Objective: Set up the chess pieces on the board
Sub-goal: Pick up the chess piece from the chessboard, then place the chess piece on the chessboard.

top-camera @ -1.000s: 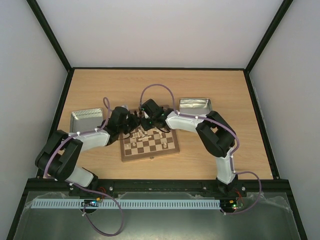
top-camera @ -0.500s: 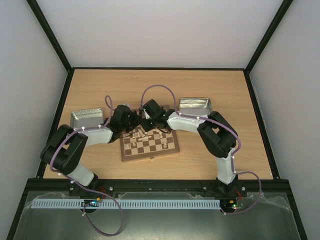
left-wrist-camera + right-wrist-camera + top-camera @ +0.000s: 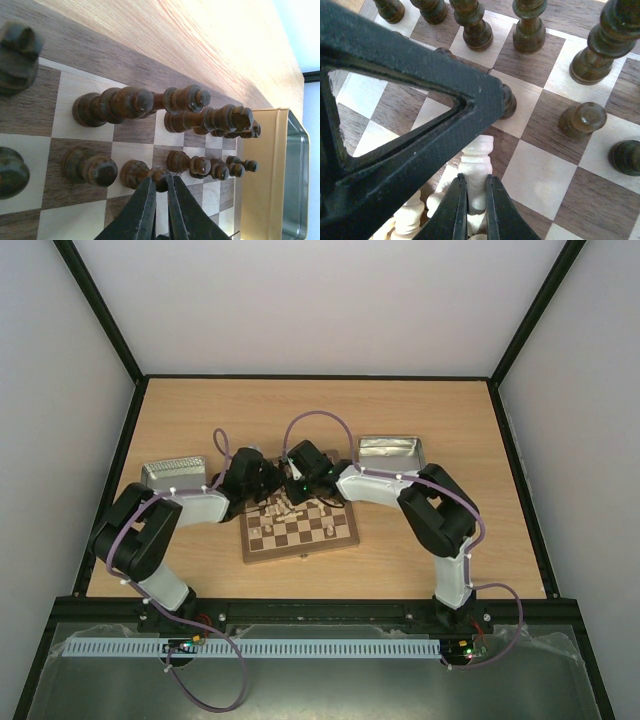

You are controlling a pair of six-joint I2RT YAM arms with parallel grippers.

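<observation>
1. The right gripper [image 3: 474, 184] is clamped on a pale chessman [image 3: 476, 155]. Its two fingers press the piece's sides low down, and the notched top sticks out beyond the tips.
2. That piece is over the board [image 3: 540, 182], where a dark square meets a cream one. Whether its foot touches the wood cannot be told.
3. Close to the left of this pincer, at the bottom edge of its wrist view, more pale chessmen [image 3: 410, 217] are bunched together.
4. Beyond the right pincer's tips, dark chessmen [image 3: 582, 120] stand upright on their squares, with a further row behind them.
5. A black triangular strut [image 3: 420, 95] crosses the view above and to the left of the right pincer, hiding part of the board.
6. The left gripper [image 3: 161, 181] has its fingers drawn nearly together, with only a thin slit between them. A dark pawn [image 3: 137, 172] has its head right at the tips, and it cannot be told whether the pawn is pinched or only touched.
7. Beyond the left pincer stand two rows of dark pieces. Past the board's rim to the right lies a gold-sided metal tin [image 3: 262, 170].
8. Seen from above, both pincers sit just beside each other over the board's far edge. Another tin [image 3: 172, 472] lies on the table [image 3: 450, 420] to the left of the left pincer.
</observation>
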